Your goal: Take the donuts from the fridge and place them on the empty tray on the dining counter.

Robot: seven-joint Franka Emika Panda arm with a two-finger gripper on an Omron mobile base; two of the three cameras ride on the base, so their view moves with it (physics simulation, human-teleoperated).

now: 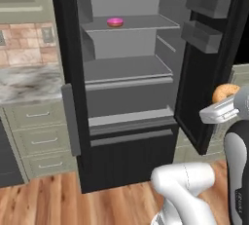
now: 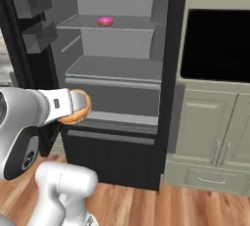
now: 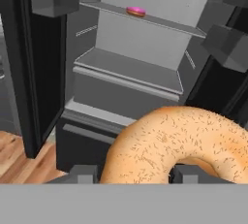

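The gripper (image 2: 74, 106) is seen closed on the orange-tan glazed donut (image 3: 179, 145), whose speckled ring is clamped between the two dark finger tips (image 3: 83, 173) at the bottom of the hand view. In the right base view the donut is carried at the end of the white hand, out in front of the fridge (image 2: 117, 156) and level with its lower drawer front; in the left base view it is found at the right edge, just beside the open right door. The donut is held clear of the shelves, and nothing else is touched by it.

Further out, the fridge is shown with both doors swung wide. Its grey interior is exposed, and the pink frosted donut (image 1: 115, 22) is left lying on the upper shelf (image 1: 141, 23), near the middle and well apart from the gripper. The shelf below is seen bare. To the fridge's left a marble counter on sage-green cabinets (image 1: 29, 85) is visible; to its right, a black wall oven (image 2: 217, 44) is set above pale cabinet doors.

The task is judged to be at an early stage. One donut has been taken from the fridge, but it has not yet been set down, and the tray and dining counter remain to be reached. The pink donut must then be fetched and placed too.
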